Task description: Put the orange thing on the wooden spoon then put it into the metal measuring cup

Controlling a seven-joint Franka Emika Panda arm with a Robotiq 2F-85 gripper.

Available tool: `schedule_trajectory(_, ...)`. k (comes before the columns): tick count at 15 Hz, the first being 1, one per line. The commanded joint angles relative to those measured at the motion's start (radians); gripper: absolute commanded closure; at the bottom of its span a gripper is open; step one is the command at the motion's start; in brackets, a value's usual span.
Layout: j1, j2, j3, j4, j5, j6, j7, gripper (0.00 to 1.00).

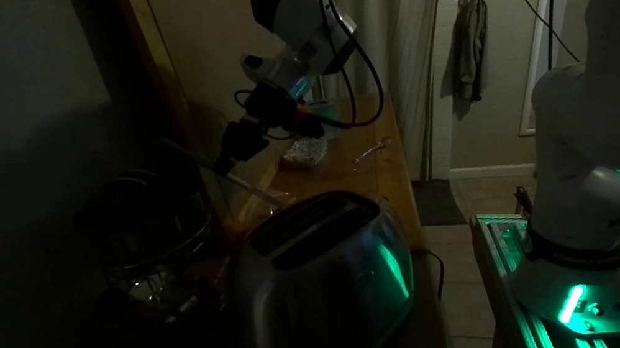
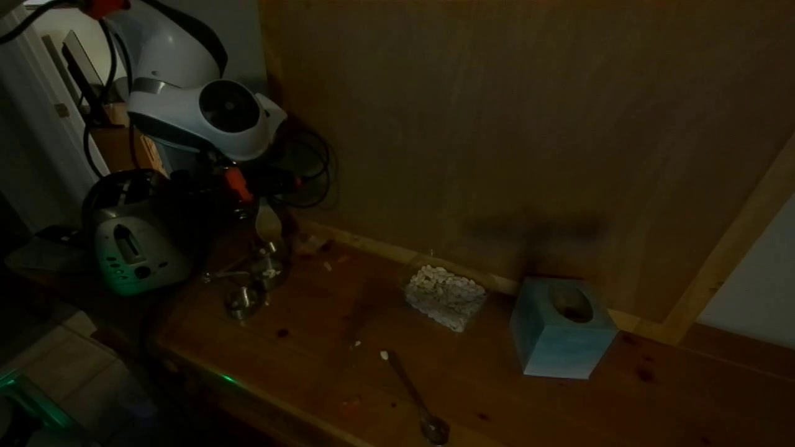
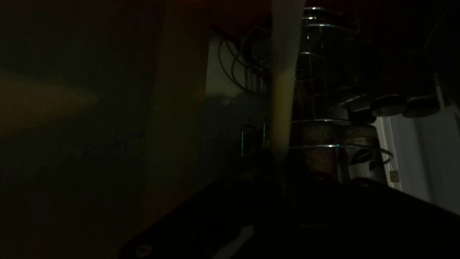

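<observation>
My gripper (image 1: 224, 164) is shut on the handle of the wooden spoon (image 1: 253, 190). The spoon slants down from the gripper; its pale handle (image 3: 283, 108) also rises from the dark jaws in the wrist view. In an exterior view the spoon's bowl (image 2: 268, 223) points down just above or at a metal measuring cup (image 2: 268, 278), which has white bits inside; whether they touch I cannot tell. A smaller metal cup (image 2: 241, 303) stands beside it. A faint orange spot (image 2: 351, 402) lies near the table's front edge; I cannot tell whether it is the orange thing.
A toaster (image 1: 324, 297) stands close to the cups. A clear container of white pieces (image 2: 446, 298) and a blue tissue box (image 2: 562, 338) stand along the wooden wall. Another spoon (image 2: 410, 391) lies on the table. A wire rack (image 3: 327, 146) with jars is near the gripper.
</observation>
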Motion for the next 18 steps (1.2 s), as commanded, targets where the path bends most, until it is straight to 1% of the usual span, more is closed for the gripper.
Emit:
schedule_trajectory(1,-0.027,0.001,0.034,0.005,0.011,-0.013,-0.016,0.94)
schedule_trajectory(4,-0.028,-0.015,0.053,0.000,-0.042,-0.006,0.039,0.93)
schedule_trajectory(9,-0.025,-0.051,0.087,0.001,-0.114,0.039,0.109,0.93)
schedule_trajectory(11,-0.022,-0.073,0.101,0.000,-0.163,0.067,0.148,0.93)
schedule_trajectory(14,-0.023,-0.096,0.130,-0.002,-0.299,0.148,0.260,0.94)
schedule_trajectory(16,-0.026,-0.105,0.146,-0.009,-0.424,0.205,0.360,0.94)
schedule_trajectory(17,-0.032,-0.108,0.152,-0.013,-0.509,0.217,0.431,0.94)
schedule_trajectory(18,-0.051,-0.108,0.162,-0.013,-0.596,0.204,0.500,0.93)
